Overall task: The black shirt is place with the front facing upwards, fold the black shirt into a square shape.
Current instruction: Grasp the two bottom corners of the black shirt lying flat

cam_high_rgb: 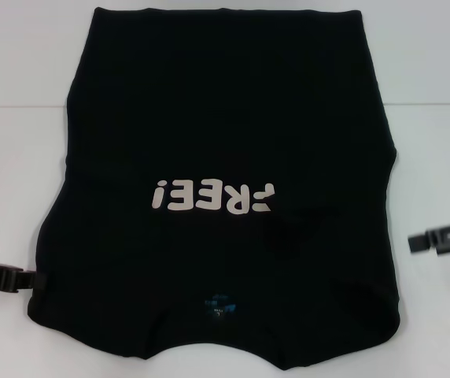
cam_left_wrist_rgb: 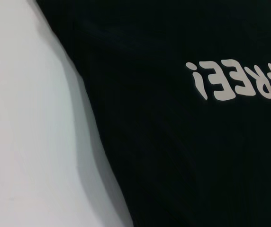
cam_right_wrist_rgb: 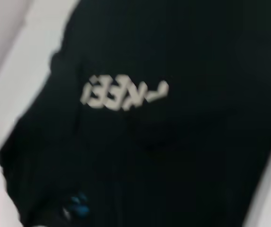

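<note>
The black shirt (cam_high_rgb: 225,142), soft matte cotton with pale "FREE!" lettering (cam_high_rgb: 213,195), lay flat on the white tabletop (cam_high_rgb: 20,63). Left hand (cam_high_rgb: 28,277) touched its edge, right hand (cam_high_rgb: 415,241) nearby; left fingers closed, right finger state unclear.

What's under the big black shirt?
The soft black cotton shirt with pale "FREE!" lettering lies flat on a white table, which shows all around it. Whatever lies directly beneath the cloth is covered. The left gripper touches its edge; the right gripper sits apart.
</note>
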Robot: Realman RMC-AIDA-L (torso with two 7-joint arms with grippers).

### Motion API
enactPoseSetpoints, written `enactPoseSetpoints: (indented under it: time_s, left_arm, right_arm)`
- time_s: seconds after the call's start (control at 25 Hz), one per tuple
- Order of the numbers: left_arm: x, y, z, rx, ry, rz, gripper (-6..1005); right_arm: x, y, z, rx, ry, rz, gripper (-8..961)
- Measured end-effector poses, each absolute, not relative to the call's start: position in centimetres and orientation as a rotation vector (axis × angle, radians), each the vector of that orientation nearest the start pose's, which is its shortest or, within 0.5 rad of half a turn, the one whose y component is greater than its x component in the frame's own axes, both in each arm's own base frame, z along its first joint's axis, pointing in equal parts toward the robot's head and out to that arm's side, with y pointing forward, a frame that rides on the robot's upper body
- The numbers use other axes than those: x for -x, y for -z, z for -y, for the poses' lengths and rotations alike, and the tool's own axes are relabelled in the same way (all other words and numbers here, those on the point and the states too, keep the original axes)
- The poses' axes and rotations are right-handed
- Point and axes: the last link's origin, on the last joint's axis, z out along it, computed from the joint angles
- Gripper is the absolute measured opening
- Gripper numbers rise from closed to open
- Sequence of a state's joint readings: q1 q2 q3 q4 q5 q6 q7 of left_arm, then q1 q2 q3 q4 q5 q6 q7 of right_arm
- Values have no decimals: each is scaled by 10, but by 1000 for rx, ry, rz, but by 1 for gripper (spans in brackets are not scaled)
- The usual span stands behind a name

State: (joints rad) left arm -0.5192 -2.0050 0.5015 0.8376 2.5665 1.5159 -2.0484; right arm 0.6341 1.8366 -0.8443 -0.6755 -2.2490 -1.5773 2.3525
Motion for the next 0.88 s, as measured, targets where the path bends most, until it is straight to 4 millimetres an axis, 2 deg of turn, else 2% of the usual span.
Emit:
enactPoseSetpoints:
  time_s: [0.24,0.44,0.88]
  left_arm:
    - [345,-64,-323,2335,98,1472,7]
    - [344,-64,-323,2339,99,1466,9]
    - [345,-64,-323,2337,100,1467,14]
  right_arm:
    - [-290,-49,-358,2455,3,-1684,886]
    - [-282,-35,-359,2493,54,-1667,887]
    - [-260,-29,-368,2533,159,-1596,886]
